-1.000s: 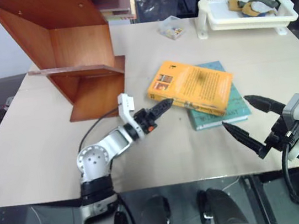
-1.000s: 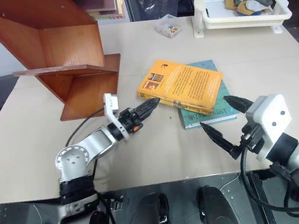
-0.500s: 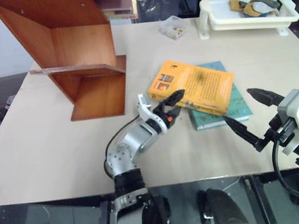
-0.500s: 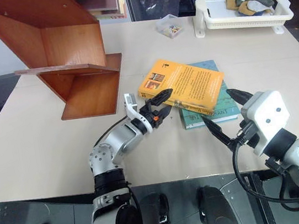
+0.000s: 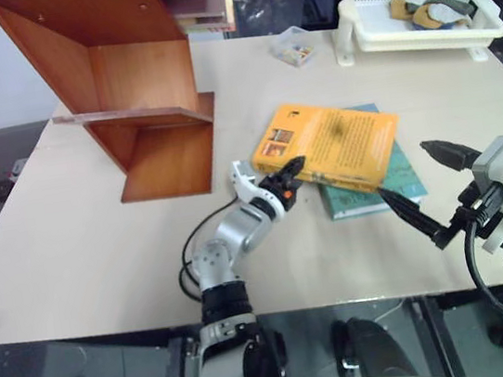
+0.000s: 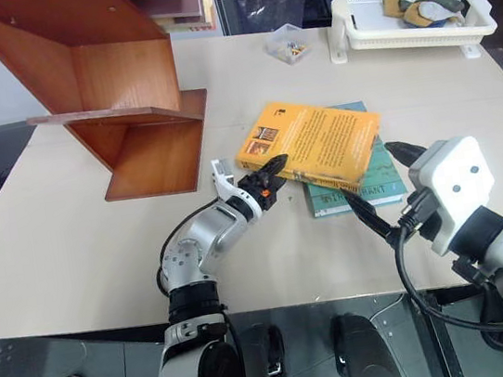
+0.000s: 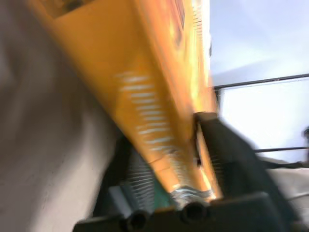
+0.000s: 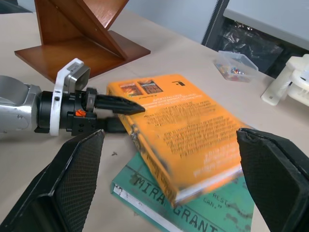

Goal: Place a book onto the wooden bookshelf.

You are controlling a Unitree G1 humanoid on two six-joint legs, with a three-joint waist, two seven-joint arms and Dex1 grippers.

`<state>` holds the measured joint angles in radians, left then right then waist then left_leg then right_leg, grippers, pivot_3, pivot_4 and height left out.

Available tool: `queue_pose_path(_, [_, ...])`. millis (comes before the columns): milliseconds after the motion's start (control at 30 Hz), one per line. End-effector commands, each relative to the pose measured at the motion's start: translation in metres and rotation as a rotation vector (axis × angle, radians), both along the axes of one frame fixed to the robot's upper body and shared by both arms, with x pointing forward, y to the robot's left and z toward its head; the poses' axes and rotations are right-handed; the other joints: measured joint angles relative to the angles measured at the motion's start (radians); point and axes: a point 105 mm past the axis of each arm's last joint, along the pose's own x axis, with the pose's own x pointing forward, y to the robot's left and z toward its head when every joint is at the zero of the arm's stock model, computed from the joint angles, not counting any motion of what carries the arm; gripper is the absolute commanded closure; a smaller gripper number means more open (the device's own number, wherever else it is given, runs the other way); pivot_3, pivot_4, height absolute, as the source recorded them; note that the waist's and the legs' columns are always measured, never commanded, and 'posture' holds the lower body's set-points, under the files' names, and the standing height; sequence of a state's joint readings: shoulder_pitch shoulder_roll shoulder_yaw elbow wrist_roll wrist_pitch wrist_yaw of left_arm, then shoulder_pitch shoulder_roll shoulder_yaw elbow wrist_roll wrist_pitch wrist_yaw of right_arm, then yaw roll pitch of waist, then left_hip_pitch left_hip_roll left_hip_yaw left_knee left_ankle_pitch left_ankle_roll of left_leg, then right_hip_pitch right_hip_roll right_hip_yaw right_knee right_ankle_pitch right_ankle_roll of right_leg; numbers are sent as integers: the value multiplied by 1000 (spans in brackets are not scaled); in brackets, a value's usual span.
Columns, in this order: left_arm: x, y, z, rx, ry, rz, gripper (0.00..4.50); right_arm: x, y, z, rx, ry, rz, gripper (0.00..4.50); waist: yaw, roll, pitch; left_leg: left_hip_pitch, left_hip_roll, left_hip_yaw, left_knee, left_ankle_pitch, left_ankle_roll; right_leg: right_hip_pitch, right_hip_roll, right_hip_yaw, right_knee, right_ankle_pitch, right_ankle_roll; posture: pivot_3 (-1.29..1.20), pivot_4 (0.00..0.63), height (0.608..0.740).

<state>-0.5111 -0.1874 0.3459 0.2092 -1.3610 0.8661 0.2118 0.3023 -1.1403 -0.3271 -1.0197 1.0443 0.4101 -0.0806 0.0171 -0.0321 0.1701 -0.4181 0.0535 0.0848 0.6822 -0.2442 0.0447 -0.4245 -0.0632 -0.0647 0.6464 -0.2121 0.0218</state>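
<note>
Step in hand: grasp. My left claw (image 6: 267, 181) pinches near corner of book (image 6: 316, 146), one finger over cover, one under, nearly shut on it. Book lies flat on worktop (image 6: 70, 233), stacked on teal-green book (image 6: 364, 187), well apart from wooden bookshelf (image 6: 115, 86) at far left. My right claw (image 6: 385, 190) hangs wide open just beside book's near edge, holding nothing. Next, I judge: lift corner, bring right claw in for support, carry book leftward to shelf. Thin corner grip could slip.
</note>
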Motion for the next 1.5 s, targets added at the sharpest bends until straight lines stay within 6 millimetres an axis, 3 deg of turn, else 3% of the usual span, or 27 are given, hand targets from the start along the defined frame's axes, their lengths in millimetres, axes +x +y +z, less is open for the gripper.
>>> queue_pose_path(33, [-2, -20, 11, -59, -1, -44, 4188, -3, 5, 10, -6, -49, 12, 0, 0, 0, 0, 0, 0, -1, 0, 0, 0, 1, 0, -1, -1, 0, 0, 0, 150, 740])
queue_pose_path(267, [-1, 25, 38, -49, -94, -19, 4284, 0, 8, 8, 3, -62, 12, 0, -3, 0, 0, 0, 0, -3, 0, 0, 0, 2, 0, -2, -2, 0, 0, 0, 150, 740])
queue_pose_path(367, [-3, 39, 54, 42, -214, -59, 4284, 2, 11, 7, 15, -74, 22, 0, -3, 0, 0, 0, 1, -3, 0, 0, 0, 2, 1, -2, -2, 0, 0, 0, 150, 740])
queue_pose_path(500, [-12, 47, 89, 438, -627, -147, 4284, 9, 13, 5, 24, -86, 32, 0, -2, 0, 1, -1, 1, -4, 0, 0, 0, 1, 2, -3, -2, 0, 0, 0, 150, 740])
queue_pose_path(633, [-31, 38, 114, 800, -1153, -295, 4284, 15, 16, 3, 33, -94, 52, 0, 7, 2, 0, -2, 0, -3, 0, -1, 0, 1, -1, -4, -4, 0, -1, 0, 150, 740])
queue_pose_path(767, [-42, 32, 142, 1002, -1597, -314, 4284, 21, 19, 3, 42, -110, 73, 0, 8, 2, 0, -5, 1, 0, -1, -3, 3, -1, -3, -2, -6, 2, -4, 0, 150, 740])
queue_pose_path(867, [-46, 35, 165, 1183, -1887, -249, 4284, 24, 20, 3, 45, -117, 82, 0, 6, 2, 0, -14, 1, 0, 0, -2, 3, -10, -1, -1, -5, 3, -4, 0, 150, 740])
queue_pose_path(967, [-55, 40, 193, 1310, -2148, -129, 4284, 26, 22, 2, 49, -113, 93, 0, 6, 3, 0, -14, 1, 0, 0, -2, 3, -10, 1, -2, -5, 3, -4, 0, 150, 740])
queue_pose_path(1067, [-65, 46, 207, 1384, -2359, 12, 4284, 27, 23, 1, 53, -101, 109, 0, 4, 3, 0, -14, 1, 1, 0, -2, 3, -10, 1, -1, -5, 4, -2, 0, 150, 740])
queue_pose_path(1200, [-74, 54, 230, 1472, -2490, 153, 4284, 28, 27, 1, 60, -90, 137, 0, 1, 2, 0, -13, 1, 1, 0, -2, 3, -10, 1, -1, -5, 3, 3, 0, 150, 740])
queue_pose_path(1267, [-74, 62, 237, 1638, -2491, 111, 4284, 31, 29, 5, 61, -104, 164, 0, -1, 2, 1, -14, 1, 1, 1, -2, 4, -10, 1, -1, -5, 3, 4, 0, 150, 740])
queue_pose_path(1500, [-67, 94, 254, 1945, -2269, -74, 4284, 35, 27, 4, 14, -98, 226, 0, -1, 2, 1, -13, 1, 1, 2, -2, 3, -10, 1, -1, -4, 3, 5, 0, 150, 740])
